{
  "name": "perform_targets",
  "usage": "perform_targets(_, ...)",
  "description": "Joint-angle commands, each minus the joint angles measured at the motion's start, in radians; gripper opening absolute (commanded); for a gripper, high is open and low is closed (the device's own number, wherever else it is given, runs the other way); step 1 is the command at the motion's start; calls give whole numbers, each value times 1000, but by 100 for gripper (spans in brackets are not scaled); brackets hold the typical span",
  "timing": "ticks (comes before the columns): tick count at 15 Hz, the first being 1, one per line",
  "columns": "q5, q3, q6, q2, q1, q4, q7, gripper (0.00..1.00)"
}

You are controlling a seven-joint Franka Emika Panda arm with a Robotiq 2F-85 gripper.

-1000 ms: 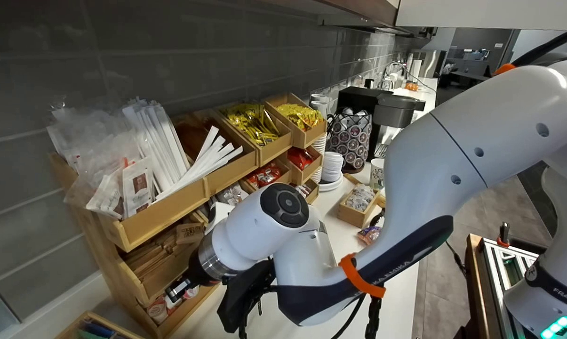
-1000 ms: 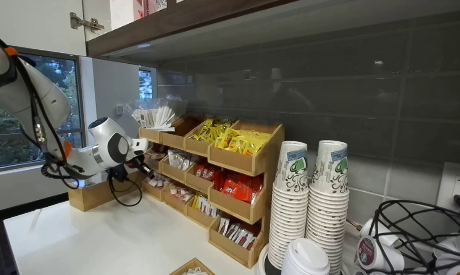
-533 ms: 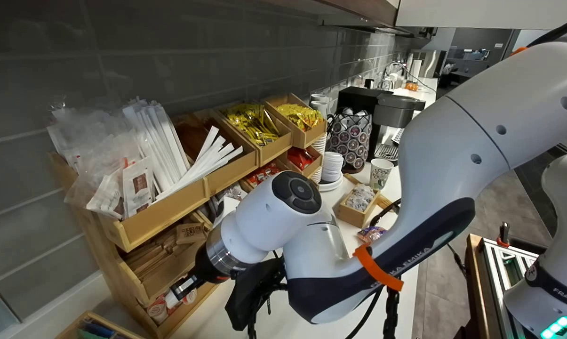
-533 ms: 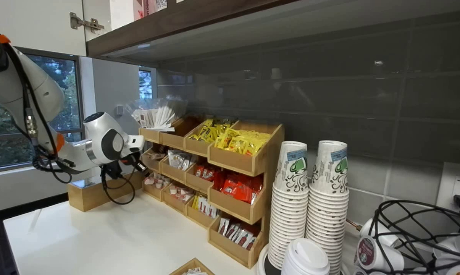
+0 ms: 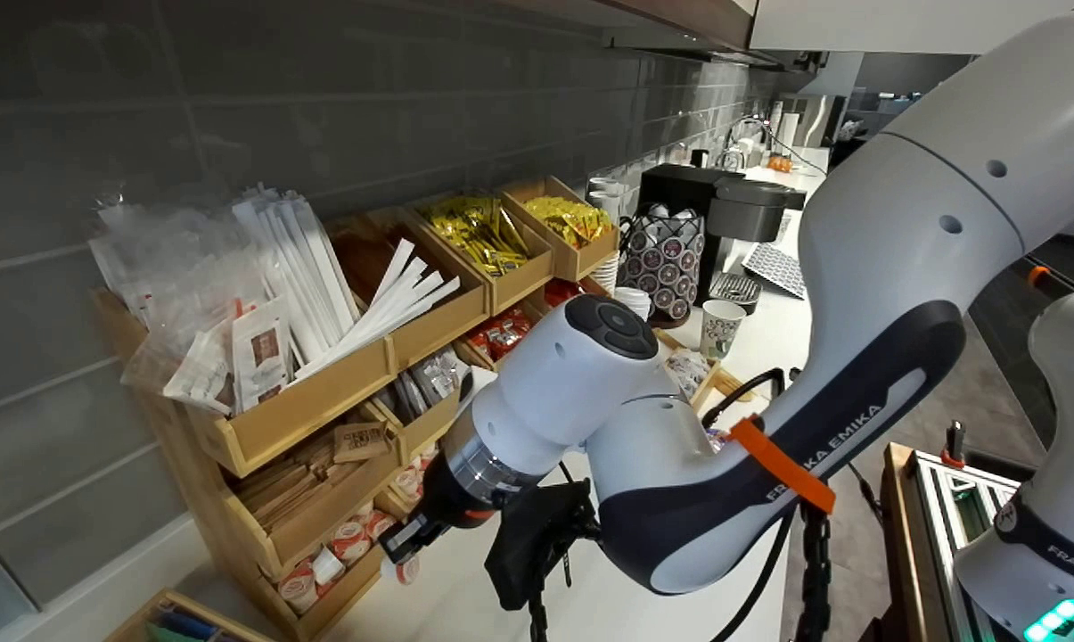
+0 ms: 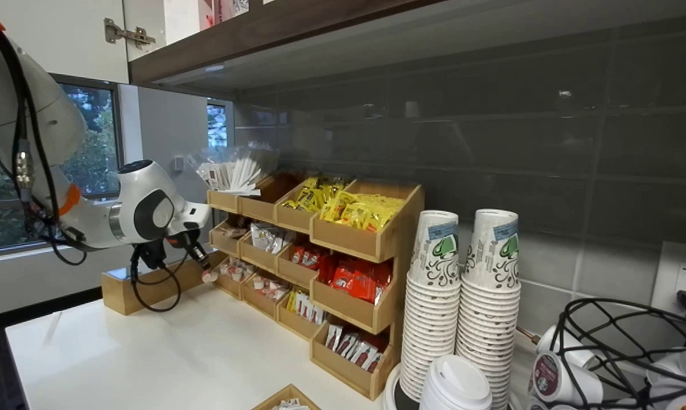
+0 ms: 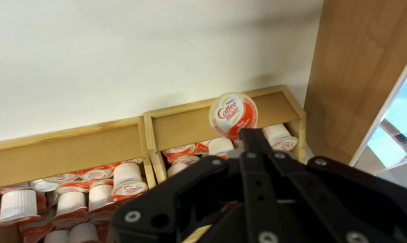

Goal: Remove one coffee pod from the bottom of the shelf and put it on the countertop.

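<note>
The light-wood shelf stands against the tiled wall, and it also shows in the other views. Its bottom bins hold several white coffee pods with red-and-white lids. My gripper is shut on one coffee pod, gripped near its lid's edge. The lid faces the wrist camera; the cup behind is mostly hidden. The held pod also shows in both exterior views, just outside and above the bottom bin's front. The white countertop lies below and in front.
A long wooden box stands on the counter beyond the shelf's end. A small bin is near that end. Stacked paper cups stand at the opposite end. A small wooden tray sits on the counter. A cabinet hangs above.
The arm has drawn back from the shelf toward the counter's front. The gripper has come out of the bottom bin, and the pod in its fingers now shows outside the bin.
</note>
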Motion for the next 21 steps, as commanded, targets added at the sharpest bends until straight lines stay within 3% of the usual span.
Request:
perform_targets(1,57,105,-41,-96,-84,-105,-69,0)
perform_targets(5,112,218,-53,-109,-196,-143,-115,0)
perform_targets(15,132,302,-52,-47,-333,-143,-173,0)
perform_targets(16,136,311,-53,-41,-343,-141,-179,26)
perform_targets(17,141,320,-54,-37,-353,-140,-185,27)
perform_targets(21,159,336,-54,-34,-370,-139,-204,56)
